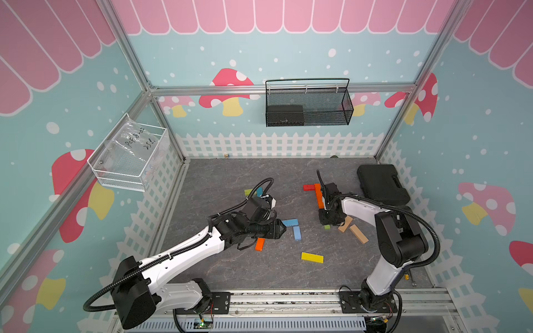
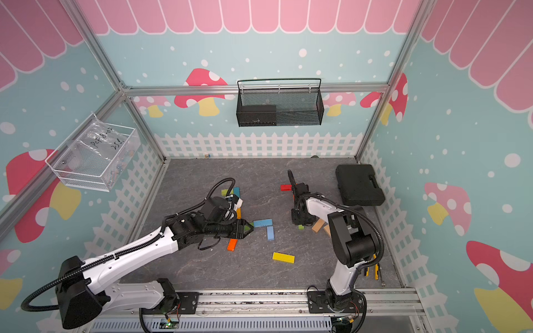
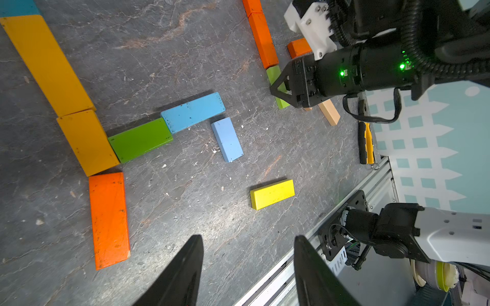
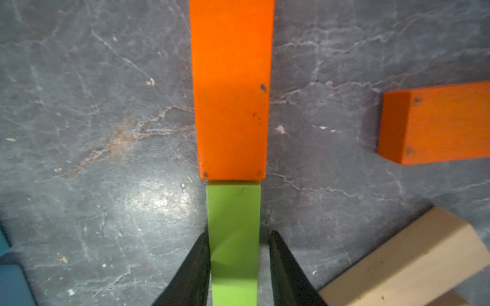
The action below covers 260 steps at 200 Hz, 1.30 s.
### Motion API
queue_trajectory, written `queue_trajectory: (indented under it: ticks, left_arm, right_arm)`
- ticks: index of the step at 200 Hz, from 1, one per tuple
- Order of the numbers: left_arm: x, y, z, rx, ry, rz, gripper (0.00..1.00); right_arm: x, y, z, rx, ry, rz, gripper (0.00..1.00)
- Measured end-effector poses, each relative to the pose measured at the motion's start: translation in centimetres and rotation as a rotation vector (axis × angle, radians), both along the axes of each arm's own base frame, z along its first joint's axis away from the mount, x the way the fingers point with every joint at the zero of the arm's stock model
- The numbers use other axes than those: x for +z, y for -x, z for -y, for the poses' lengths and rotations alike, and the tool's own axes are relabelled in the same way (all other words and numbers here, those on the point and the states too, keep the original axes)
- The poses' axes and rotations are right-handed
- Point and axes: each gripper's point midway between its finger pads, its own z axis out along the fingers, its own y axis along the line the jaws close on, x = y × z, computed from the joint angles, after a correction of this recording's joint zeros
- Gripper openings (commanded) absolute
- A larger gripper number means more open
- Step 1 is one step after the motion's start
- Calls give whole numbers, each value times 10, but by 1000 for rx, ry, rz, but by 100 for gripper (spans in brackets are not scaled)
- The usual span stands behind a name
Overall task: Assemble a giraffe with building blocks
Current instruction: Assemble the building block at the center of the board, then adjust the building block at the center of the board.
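The grey marbled desk [image 1: 219, 173] was seen to carry all the work. A big black plastic case [image 1: 380, 184] was set at its far right corner, well apart from the pieces.

The left pincer [image 3: 248, 238] was held above the middle of the desk, its fingers spread wide and nothing between them. The right pincer [image 4: 238, 234] was found low over a small lime-green wooden bar [image 4: 233, 209]. Its jaws were slightly parted astride that bar, one finger [image 4: 196, 265] against its side and the other just clear. The bar was therefore judged to be lying free on the desk, not clamped.

The green bar was laid end to end with a long orange wooden bar [image 4: 230, 92], touching it and in line. A plain tan wooden bar [image 4: 411, 259] was seen just beside the pincer, and a flat yellow wooden bar [image 1: 312, 257] lay loose nearer the front.

The step in hand was judged to be the setting of the green bar into the orange row, all but finished. With loose pieces about, much of the giraffe was judged unbuilt. For the next move, the right jaws would need to be widened and the pincer raised straight up, so that the green bar is not dragged out of line.
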Motion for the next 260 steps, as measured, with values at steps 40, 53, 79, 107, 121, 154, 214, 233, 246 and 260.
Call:
queue_trajectory:
  ticks: [40,53,79,107,121,154,214,233,246,260]
  left_arm:
    - [0,0,0,0,0,0,58]
    - [0,0,0,0,0,0,58]
    - [0,0,0,0,0,-1,58]
    - [0,0,0,-1,0,-1,58]
    - [-1,0,1,-2,-2,-5,58]
    - [-4,-1,3,-5,-7,-14,58]
    - [-4,-1,3,-6,-6,-15,58]
    - [-4,-1,3,-7,-5,-16,58]
    - [-4,-1,3,-8,-5,-16,58]
    - [-5,-1,4,-8,-7,-19,58]
  right_arm:
    - [0,-1,0,-2,-4,1,55]
    - [0,0,0,-1,-4,-1,59]
    - [7,2,1,0,0,-6,64]
    - [46,-11,1,-10,-10,71,64]
    - [75,-21,4,-26,-25,142,63]
    - [117,-40,12,-59,-48,245,57]
    - [51,7,-2,21,-62,28,57]
    - [37,22,-1,27,-60,-21,57]
    - [30,30,0,28,-62,-46,55]
    - [24,34,-1,29,-67,-63,53]
